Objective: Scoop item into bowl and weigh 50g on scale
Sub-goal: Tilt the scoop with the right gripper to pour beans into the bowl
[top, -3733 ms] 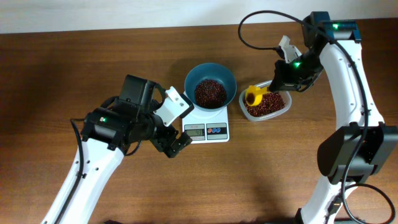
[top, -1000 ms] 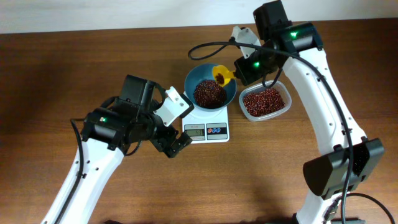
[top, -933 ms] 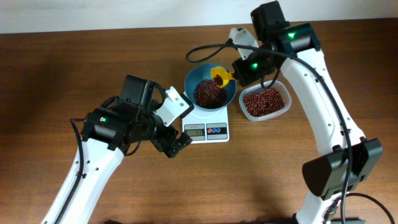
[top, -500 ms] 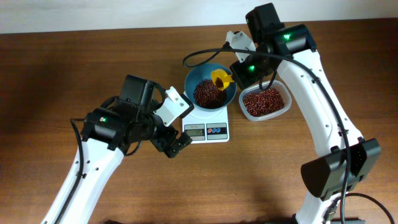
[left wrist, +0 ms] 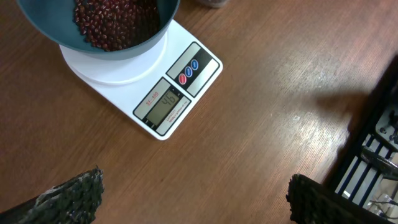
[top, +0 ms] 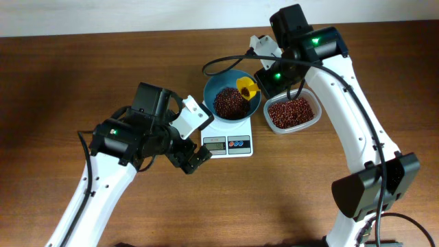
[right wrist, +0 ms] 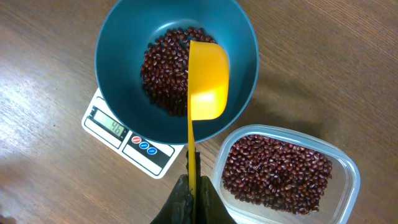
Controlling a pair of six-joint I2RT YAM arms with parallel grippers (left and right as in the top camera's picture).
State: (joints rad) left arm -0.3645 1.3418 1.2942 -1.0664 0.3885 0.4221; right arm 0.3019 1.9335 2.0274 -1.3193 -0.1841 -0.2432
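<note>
The teal-blue bowl [top: 232,96] stands on the white scale [top: 228,140] and holds a heap of red-brown beans [top: 231,103]. My right gripper [top: 264,80] is shut on the thin handle of a yellow scoop [top: 247,86], tipped on its side over the bowl's right half [right wrist: 214,46]; the scoop head [right wrist: 207,81] still holds a few beans. More beans [right wrist: 273,174] fill the clear tub [top: 293,112] right of the scale. The scale's display [left wrist: 163,103] reads about 46. My left gripper [left wrist: 199,202] is open and empty over bare table, in front of the scale.
The clear tub's rim [right wrist: 348,168] sits close beside the bowl and scale. A black cable [top: 226,58] loops from the right arm above the bowl's far side. A dark frame [left wrist: 379,137] shows at the right in the left wrist view.
My right gripper carried the scoop from the tub to over the bowl, then tipped it; a few beans are still in the scoop. The left arm has not moved.
</note>
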